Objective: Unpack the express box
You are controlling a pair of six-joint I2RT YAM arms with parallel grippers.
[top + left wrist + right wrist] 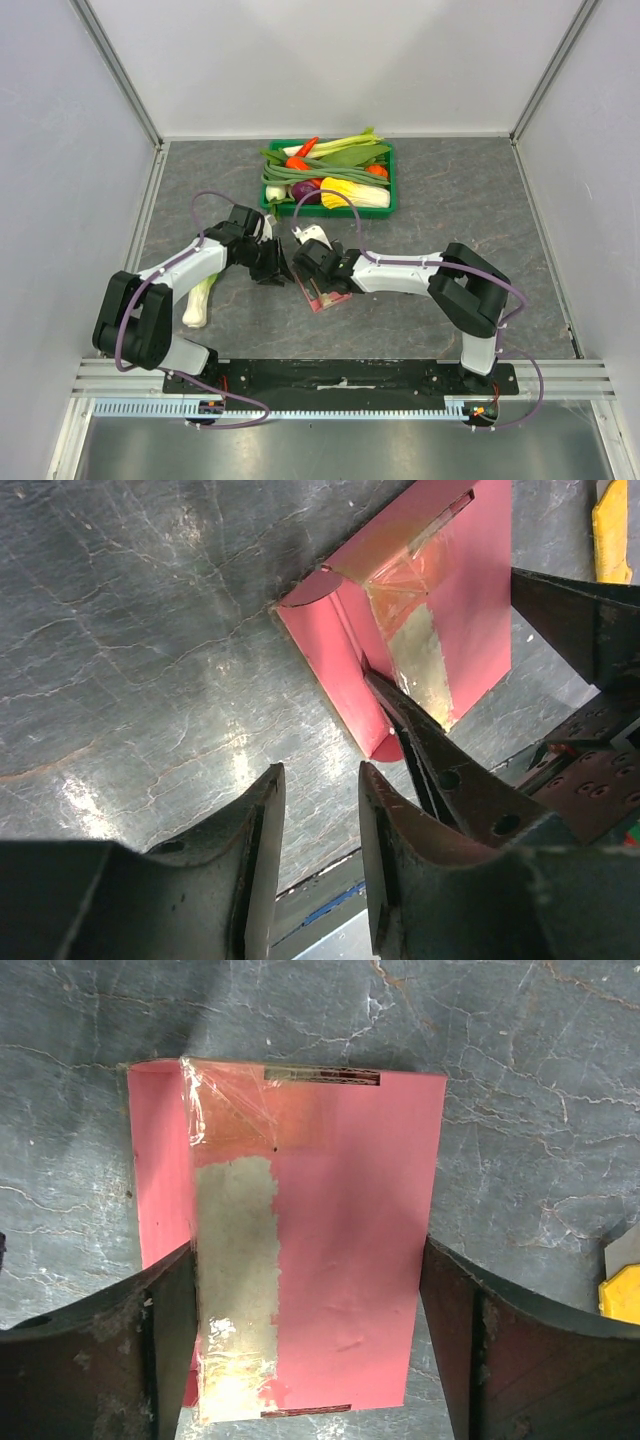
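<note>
The express box [340, 1210] is a flat pink cardboard box lying on the dark table, with a strip of clear tape and a torn grey patch along one side. My right gripper [308, 1250] straddles its width, with both fingers against its long edges. In the top view the box [330, 298] lies under the right gripper [318, 275]. My left gripper [320, 780] is open and empty, just off the box's near corner [345, 670]. In the top view the left gripper [272, 265] sits to the left of the box.
A green crate [392, 190] full of vegetables stands at the back centre. A white-green leek [200, 300] lies beside the left arm. A small yellow-and-white flat packet [315, 237] lies to the right of the right gripper, and its yellow edge shows in the right wrist view [622, 1295].
</note>
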